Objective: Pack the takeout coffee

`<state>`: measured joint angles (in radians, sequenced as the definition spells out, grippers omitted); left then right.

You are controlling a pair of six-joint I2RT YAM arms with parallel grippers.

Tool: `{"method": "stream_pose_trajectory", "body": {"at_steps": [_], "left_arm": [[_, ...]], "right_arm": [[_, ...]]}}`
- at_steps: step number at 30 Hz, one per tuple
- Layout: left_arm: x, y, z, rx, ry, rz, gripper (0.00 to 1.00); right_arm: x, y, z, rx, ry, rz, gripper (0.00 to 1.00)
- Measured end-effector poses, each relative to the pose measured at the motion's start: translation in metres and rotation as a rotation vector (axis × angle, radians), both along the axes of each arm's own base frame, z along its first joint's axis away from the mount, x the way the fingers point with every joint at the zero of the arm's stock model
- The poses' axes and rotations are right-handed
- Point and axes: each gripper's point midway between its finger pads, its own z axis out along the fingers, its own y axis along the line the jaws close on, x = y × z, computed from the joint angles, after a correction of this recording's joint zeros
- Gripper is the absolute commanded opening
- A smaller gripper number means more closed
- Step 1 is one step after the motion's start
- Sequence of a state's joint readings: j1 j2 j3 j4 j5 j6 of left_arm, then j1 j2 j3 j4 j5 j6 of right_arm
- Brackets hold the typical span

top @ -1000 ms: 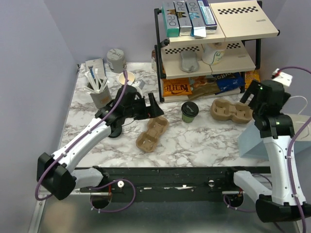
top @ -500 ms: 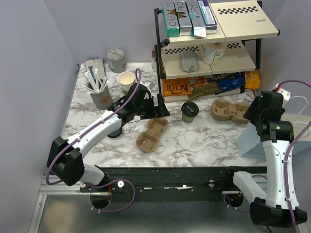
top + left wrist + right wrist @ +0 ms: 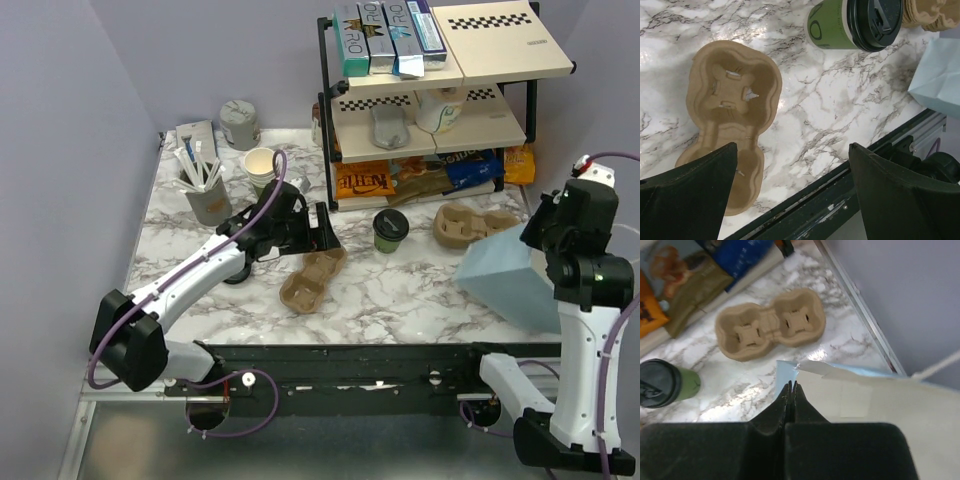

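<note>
The left end effector (image 3: 322, 228) hangs over the middle-left of the desk (image 3: 420, 290) with its fingers spread wide and nothing between them. In the left wrist view, a brown pulp carrier (image 3: 732, 100) lies directly beneath it, cups empty. The coffee (image 3: 390, 228) stands upright on the desk just right of that end effector and a little farther back, in front of the rack (image 3: 430, 100), with its lid (image 3: 875, 20) on. It is untouched by either arm. A second carrier (image 3: 475, 228) lies to its right, also empty.

Farther right, a light blue bag (image 3: 505, 280) is tipped up off the desk, leaning left. The right end effector (image 3: 791, 387) has its fingers pressed together on the bag's upper rim, pinching the paper at a corner.

The step in hand looks like readying the bag while the left arm lines up for the cup, since nothing is packed yet. Whether the bag's mouth is open enough cannot be told from these views. The next move probably calls for the right end effector to lift the bag and swing it left over the desk, while the cup stays where it is. The right arm would need to carry the bag with its mouth facing away from the cup.
</note>
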<state>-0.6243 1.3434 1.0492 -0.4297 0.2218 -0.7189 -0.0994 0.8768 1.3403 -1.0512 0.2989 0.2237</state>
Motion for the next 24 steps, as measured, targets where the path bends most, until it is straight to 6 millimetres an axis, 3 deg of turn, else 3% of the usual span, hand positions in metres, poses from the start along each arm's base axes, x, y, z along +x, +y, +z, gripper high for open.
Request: {"method": "stream_pose_trajectory", "body": {"at_steps": [6, 13, 18, 24], "left_arm": [[-0.003, 0.014, 0.000, 0.030, -0.003, 0.028, 0.99], [-0.003, 0.047, -0.005, 0.046, 0.009, 0.110, 0.99], [-0.008, 0.063, -0.028, 0.110, 0.058, 0.140, 0.99], [-0.010, 0.071, -0.064, 0.195, 0.128, 0.144, 0.99]], "right_arm": [[0.001, 0.036, 0.077, -0.010, -0.199, 0.254, 0.01], [-0.004, 0.084, 0.156, -0.029, -0.399, 0.533, 0.01], [0.000, 0.133, 0.182, -0.011, -0.466, 0.788, 0.01], [0.012, 0.185, 0.189, -0.019, -0.460, 1.020, 0.01]]}}
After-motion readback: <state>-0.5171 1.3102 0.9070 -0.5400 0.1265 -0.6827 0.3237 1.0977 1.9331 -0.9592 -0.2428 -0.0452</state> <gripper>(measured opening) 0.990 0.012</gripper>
